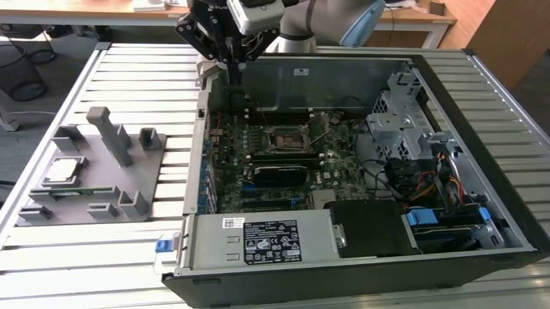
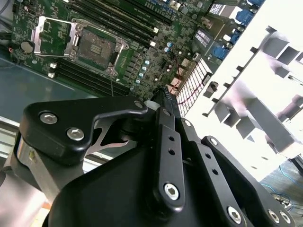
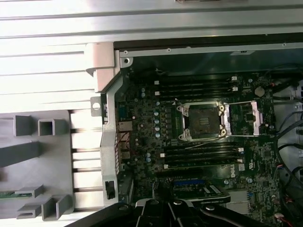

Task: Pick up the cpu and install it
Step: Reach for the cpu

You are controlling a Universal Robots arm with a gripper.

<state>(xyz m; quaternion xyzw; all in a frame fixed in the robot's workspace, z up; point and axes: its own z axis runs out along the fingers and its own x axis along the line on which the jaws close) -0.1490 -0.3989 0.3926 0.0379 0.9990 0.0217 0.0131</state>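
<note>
Gripper (image 1: 232, 76), fingers closed and empty, hangs over the open computer case (image 1: 344, 84). The cpu (image 1: 63, 170) lies well apart on the grey fixture (image 1: 129, 187), toward the exterior view's left.

You're working at a robotics test bench set up in an office-like room. Your work surface is a slatted metal table (image 1: 129, 71), and an opened computer case (image 1: 344, 283) lies on it with its motherboard (image 1: 284, 167) exposed. Beside the case sits a grey parts fixture (image 1: 94, 187) with the cpu (image 1: 62, 170) laid out on it. The robot arm (image 1: 335, 22) stands at the table's far edge. Behind it you can see wooden desks (image 1: 77, 8), a wire waste basket (image 1: 22, 71) and a grey floor (image 1: 26, 129)
</note>
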